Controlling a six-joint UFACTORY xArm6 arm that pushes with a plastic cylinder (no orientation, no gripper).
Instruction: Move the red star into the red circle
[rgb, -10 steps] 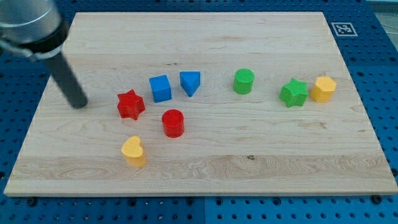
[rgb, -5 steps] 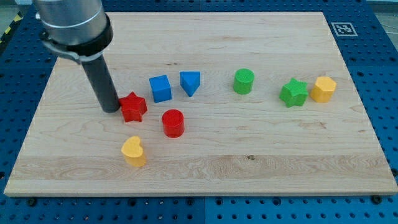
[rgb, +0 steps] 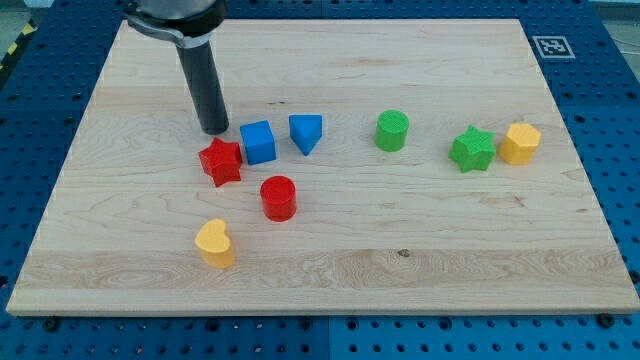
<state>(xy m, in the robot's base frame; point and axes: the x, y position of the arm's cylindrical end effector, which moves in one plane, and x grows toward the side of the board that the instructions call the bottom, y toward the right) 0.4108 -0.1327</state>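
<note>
The red star (rgb: 221, 161) lies left of centre on the wooden board (rgb: 320, 250). The red circle (rgb: 279, 197), a short red cylinder, stands just below and to the right of it, a small gap apart. My tip (rgb: 214, 130) rests on the board just above the red star, close to its top edge and left of the blue cube (rgb: 258, 142). The dark rod rises from the tip toward the view's top.
A blue triangle (rgb: 306, 132) sits right of the blue cube. A green cylinder (rgb: 392, 130), a green star (rgb: 472, 149) and a yellow hexagon (rgb: 519, 143) lie toward the view's right. A yellow heart (rgb: 214, 242) lies below the red star.
My tip moved right from the board's left side, reached the red star's left side, then went up above it. The red star shifted slightly right and up, closer to the blue cube.
</note>
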